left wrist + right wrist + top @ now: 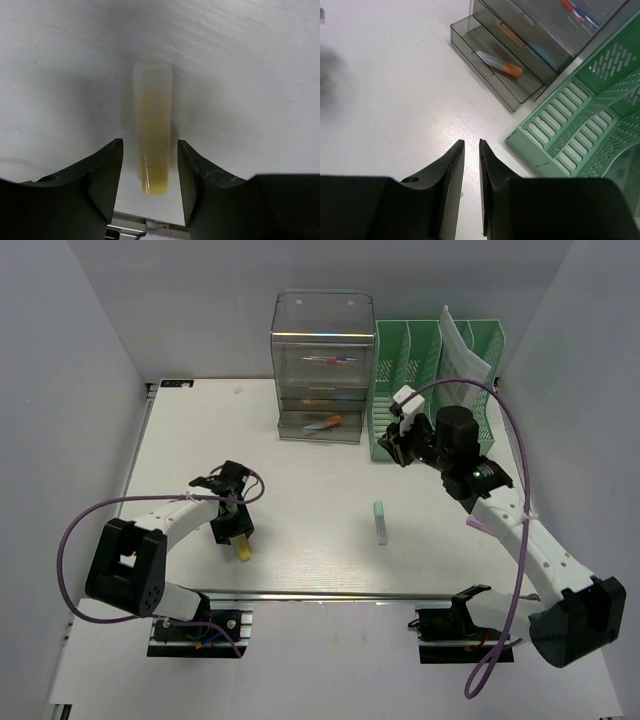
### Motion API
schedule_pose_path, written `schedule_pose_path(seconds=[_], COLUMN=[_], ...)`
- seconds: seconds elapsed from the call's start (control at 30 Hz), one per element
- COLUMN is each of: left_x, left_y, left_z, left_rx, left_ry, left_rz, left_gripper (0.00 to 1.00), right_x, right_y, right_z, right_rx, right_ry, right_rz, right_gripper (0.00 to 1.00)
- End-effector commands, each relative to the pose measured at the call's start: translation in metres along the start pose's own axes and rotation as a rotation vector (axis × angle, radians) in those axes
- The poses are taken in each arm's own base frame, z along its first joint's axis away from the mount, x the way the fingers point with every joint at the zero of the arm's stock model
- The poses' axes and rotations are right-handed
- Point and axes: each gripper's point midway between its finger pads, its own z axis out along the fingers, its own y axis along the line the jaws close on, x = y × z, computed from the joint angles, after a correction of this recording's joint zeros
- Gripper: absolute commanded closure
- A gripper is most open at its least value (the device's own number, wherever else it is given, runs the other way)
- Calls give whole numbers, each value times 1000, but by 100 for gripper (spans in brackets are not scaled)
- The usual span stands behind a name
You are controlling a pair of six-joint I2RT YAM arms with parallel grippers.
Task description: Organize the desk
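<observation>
hazard 1, slip at pickup. the left gripper (149,146) is lowered over the yellow tube (152,120). its jaws are spread to either side of the tube, a thin gap shows on each side, and nothing is pinched yet. the fingers appear to sit toward one end of the tube, not at its middle. if they close there, the smooth body is likely to tilt on lifting or squirt out of the grip.

hazard 2, loss over the edge. the desk (300,480) lies flat beneath both arms and fills the middle of the top view. the tube rests near the desk's front rail (320,594), so a tube knocked loose could roll toward that rail.

hazard 3, right-side clearance. the right gripper (471,146) hangs above bare desk. its jaws are narrowly parted, with only a slit between them and nothing in it. it is near the green file rack (590,125) and the clear drawer unit (530,45), whose lowest drawer stands open with an orange-capped pen (499,63) inside. a careless swing could strike either one, or snag the purple cable (510,440).

the green marker (379,522) lies well apart from both grippers.
</observation>
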Motion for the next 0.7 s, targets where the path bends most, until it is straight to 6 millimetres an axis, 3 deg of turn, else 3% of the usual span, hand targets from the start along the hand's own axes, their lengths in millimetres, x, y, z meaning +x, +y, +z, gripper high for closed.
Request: schedule_pose_path(seconds=[0.0,0.23,0.37,0.43,0.53,0.67], left_x=[3,5,0,-4,-19,-57], left_y=[8,9,3,-3,-30,-100], left_z=[9,16,11,4,-18,-76], left_rx=[-53,-67,-35,-5,118,450], left_ry=[1,13,-1,-15,-51,-143], left_rz=[-5,-2,-8,-11,3,40], left_gripper=[43,46,76,84,91,96], right_x=[-13,-14,-14,-14,-7,2], right_y=[9,12,12,12,8,1], right_z=[-19,-27,-30,-32,-34,-34], right_rx=[-28,-43,-55,-55,-39,-18], right_ry=[-56,-92,-108,-118,-112,-105], right_rz=[56,115,142,148,150,159], right_gripper=[76,75,76,76,76,78])
